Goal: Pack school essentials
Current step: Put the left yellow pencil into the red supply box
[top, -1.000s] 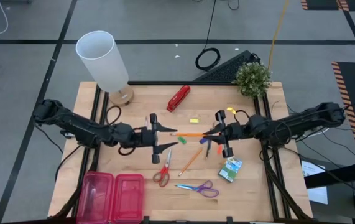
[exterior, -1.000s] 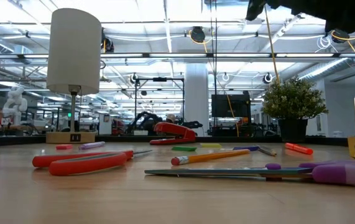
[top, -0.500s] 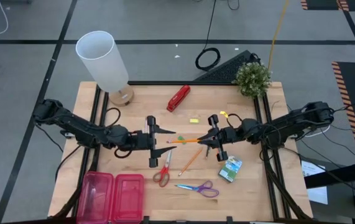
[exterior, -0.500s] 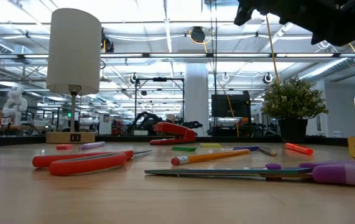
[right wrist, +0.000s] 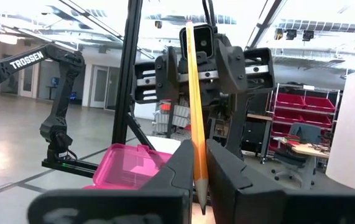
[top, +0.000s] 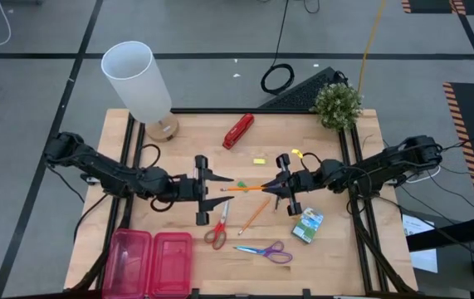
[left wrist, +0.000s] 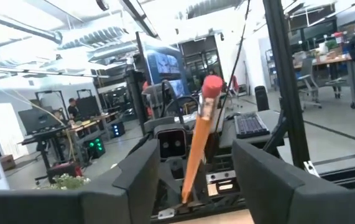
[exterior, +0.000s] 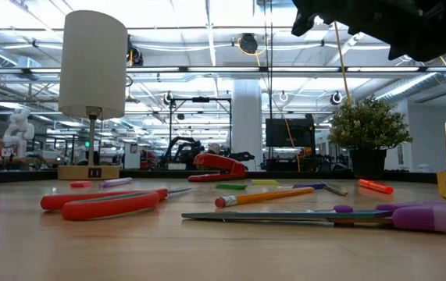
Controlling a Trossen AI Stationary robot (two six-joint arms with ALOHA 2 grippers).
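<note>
Above the middle of the counter [top: 170,249], the two arms face each other with an orange pencil [top: 247,188] held level between them. The right gripper [top: 281,183] is clamped on the pencil; in the right wrist view its fingers [right wrist: 227,171] pinch the shaft near the sharpened tip, and the pencil runs straight toward the left arm. The left gripper [top: 206,188] has its fingers spread wide, one on either side of the pencil's far end. In the left wrist view the eraser end [left wrist: 211,87] stands between those open fingers [left wrist: 137,171], not touching them as far as can be seen.

A second pencil [top: 255,215] lies on the counter just below the held one. The red scissors [top: 217,230] lie beside it, under the left gripper. The purple scissors [top: 267,251] lie nearer the front edge. The crayon box [top: 308,226] sits near the right gripper. A small yellow eraser [top: 259,161] lies above the held pencil, toward the red stapler [top: 238,130].

An open pink case [top: 151,262] rests at the front left corner. A white lamp [top: 139,81] stands at the back left, a small plant [top: 337,105] at the back right.
</note>
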